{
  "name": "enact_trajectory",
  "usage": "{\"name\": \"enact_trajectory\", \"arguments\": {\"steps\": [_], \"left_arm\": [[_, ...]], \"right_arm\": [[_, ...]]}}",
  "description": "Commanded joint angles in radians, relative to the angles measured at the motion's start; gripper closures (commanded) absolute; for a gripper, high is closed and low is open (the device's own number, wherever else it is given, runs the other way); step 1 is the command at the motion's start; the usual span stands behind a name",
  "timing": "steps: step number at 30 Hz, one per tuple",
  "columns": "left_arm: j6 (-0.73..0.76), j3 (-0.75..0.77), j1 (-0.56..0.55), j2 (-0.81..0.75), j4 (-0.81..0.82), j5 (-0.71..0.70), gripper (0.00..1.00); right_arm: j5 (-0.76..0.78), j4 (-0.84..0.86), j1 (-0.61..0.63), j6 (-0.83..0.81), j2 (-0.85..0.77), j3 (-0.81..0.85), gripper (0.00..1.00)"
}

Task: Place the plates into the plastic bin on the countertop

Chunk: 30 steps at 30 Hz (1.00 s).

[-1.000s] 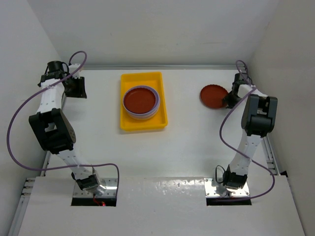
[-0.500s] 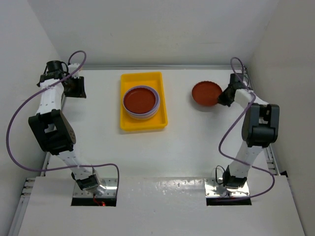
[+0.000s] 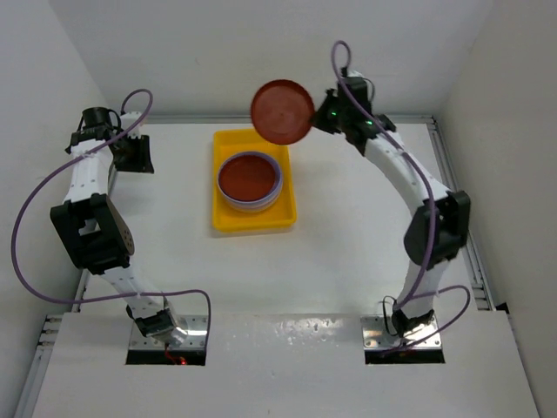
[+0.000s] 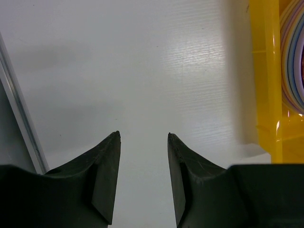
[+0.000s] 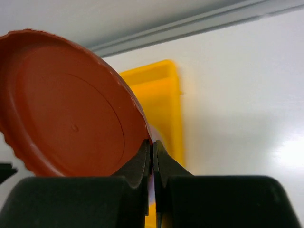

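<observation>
A dark red-brown plate (image 3: 282, 111) (image 5: 71, 104) hangs tilted in the air above the back right corner of the yellow plastic bin (image 3: 252, 225) (image 5: 164, 95). My right gripper (image 3: 320, 117) (image 5: 152, 141) is shut on the plate's rim. Inside the bin lies a stack of plates (image 3: 249, 177) with a red-brown one on top and a lilac rim below it. Their coloured edges (image 4: 294, 57) show in the left wrist view beside the bin's wall (image 4: 268, 71). My left gripper (image 3: 135, 157) (image 4: 143, 135) stands open with nothing between its fingers, over the white countertop (image 3: 348, 244) left of the bin.
A thin metal rail (image 3: 383, 117) runs along the countertop's back edge, and another rail (image 3: 459, 218) along its right side. White walls close in the left, back and right. The arm bases (image 3: 165, 326) sit at the near edge.
My right gripper closed on the red-brown plate at the back right, lifted it and carried it left to above the bin's back corner. The left arm has stayed put.
</observation>
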Motion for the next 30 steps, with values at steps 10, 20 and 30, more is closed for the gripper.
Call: {"name": "enact_trajectory", "arguments": {"steps": [10, 20, 30], "left_arm": [[0.025, -0.003, 0.016, -0.061, 0.001, 0.022, 0.53], [0.025, -0.012, 0.016, -0.061, 0.001, 0.031, 0.53], [0.025, -0.031, 0.016, -0.071, 0.001, 0.041, 0.53]], "right_arm": [[-0.085, -0.281, 0.219, -0.088, 0.403, 0.382, 1.0], [-0.059, -0.309, 0.248, -0.106, 0.428, 0.35, 0.85], [-0.018, -0.3, 0.257, -0.189, 0.373, 0.355, 0.52]]}}
